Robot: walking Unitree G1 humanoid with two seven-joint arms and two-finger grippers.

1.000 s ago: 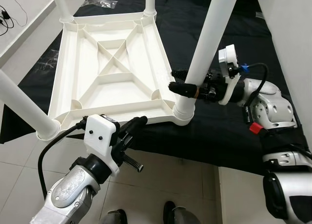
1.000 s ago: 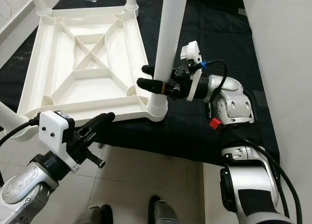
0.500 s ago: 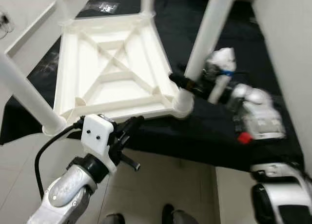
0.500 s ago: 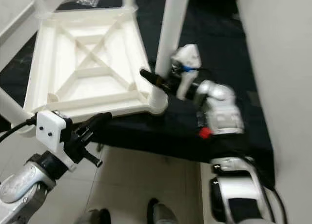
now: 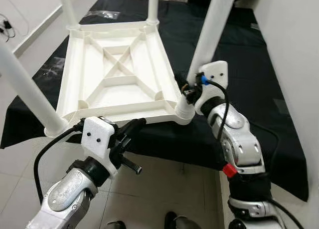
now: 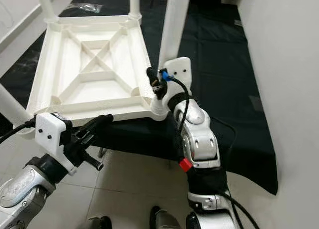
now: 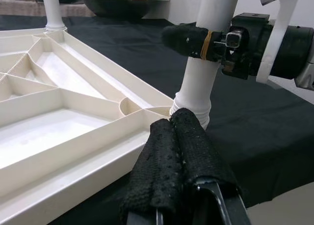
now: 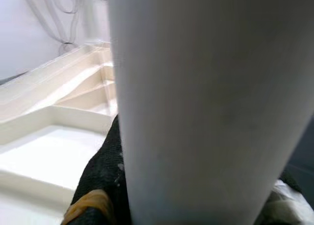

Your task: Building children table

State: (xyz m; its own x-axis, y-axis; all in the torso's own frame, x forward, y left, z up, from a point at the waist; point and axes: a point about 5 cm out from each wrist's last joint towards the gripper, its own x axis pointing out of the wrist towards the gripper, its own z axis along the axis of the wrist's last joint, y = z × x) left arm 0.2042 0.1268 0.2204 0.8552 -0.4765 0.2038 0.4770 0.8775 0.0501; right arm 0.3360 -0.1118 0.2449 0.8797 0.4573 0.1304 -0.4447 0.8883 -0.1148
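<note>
Tabletop [image 5: 117, 79], white plastic, is lying upside down on the black mat [image 5: 239, 79], ribbed underside facing up, its legs sticking upward. From the head camera I am seeing my right gripper [image 5: 185, 88] grasping the near-right leg [image 5: 208, 39] just above its socket at the tabletop's corner. My left gripper [image 5: 133, 127] is hovering just off the near edge, fingers clenched together on nothing. Left wrist view is showing those fingers [image 7: 184, 161] pressed together, pointing at the leg's base. Right wrist view is showing the leg [image 8: 206, 107] up close, a black finger [image 8: 105, 181] against it.
</note>
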